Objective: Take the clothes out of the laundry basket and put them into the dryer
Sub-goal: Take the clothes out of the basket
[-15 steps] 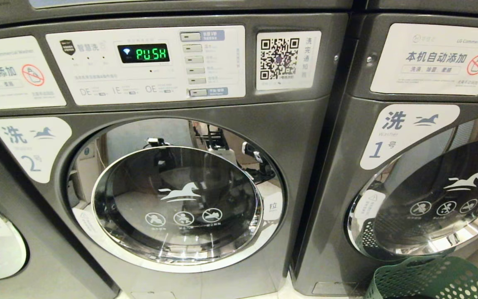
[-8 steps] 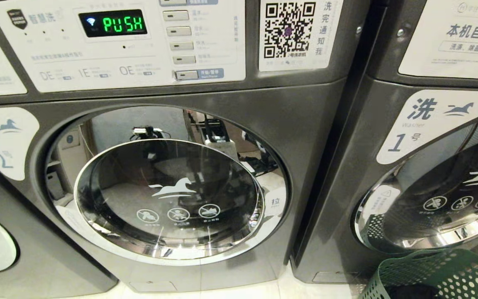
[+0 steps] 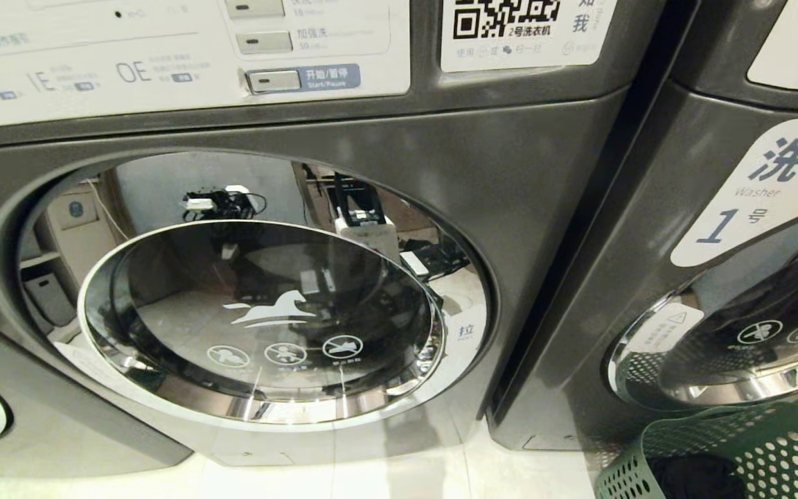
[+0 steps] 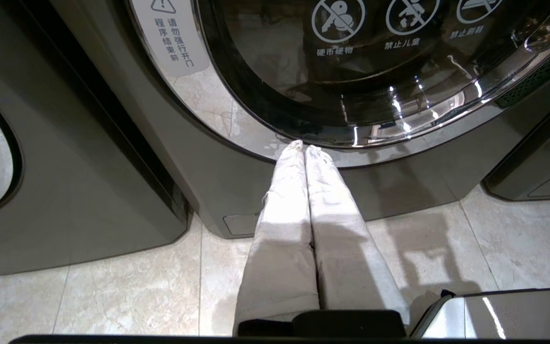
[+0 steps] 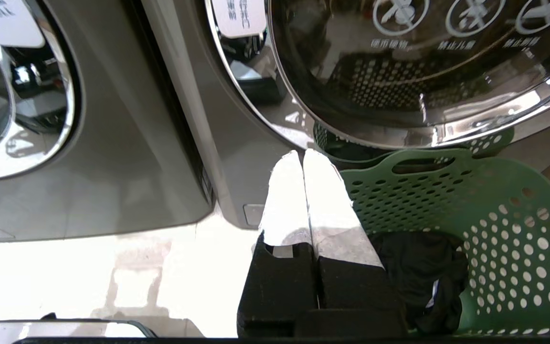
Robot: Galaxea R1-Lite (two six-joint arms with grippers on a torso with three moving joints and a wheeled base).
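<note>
1. The left end effector (image 4: pixel 303 149) is hanging low in front of the left dark grey washer with the chrome-rimmed round glass door (image 3: pixel 260 319), its two white-wrapped fingers (image 4: pixel 287 200) pressed together and pinching nothing.
2. The right end effector (image 5: pixel 302 155) is hanging low at the near left edge of the dark green perforated plastic laundry basket (image 5: pixel 447 200), its white-wrapped fingers (image 5: pixel 327 205) likewise pressed together and empty.
3. That basket (image 3: pixel 738 450) is standing on the pale tiled floor (image 4: pixel 112 296) at the near right, just before the right grey washer marked 1 (image 3: pixel 579 277), whose chrome door rim is reflecting the green holes.
4. The black fabric clothes (image 5: pixel 418 267) are lying crumpled inside the basket, beside the right end effector but not touched by it.
5. The head view is showing the two washers bearing white horse emblems; the dryer is lying outside every view.
6. A white control panel (image 3: pixel 184 55) and a QR-code sticker (image 3: pixel 524 31) are sitting above the left door.
</note>
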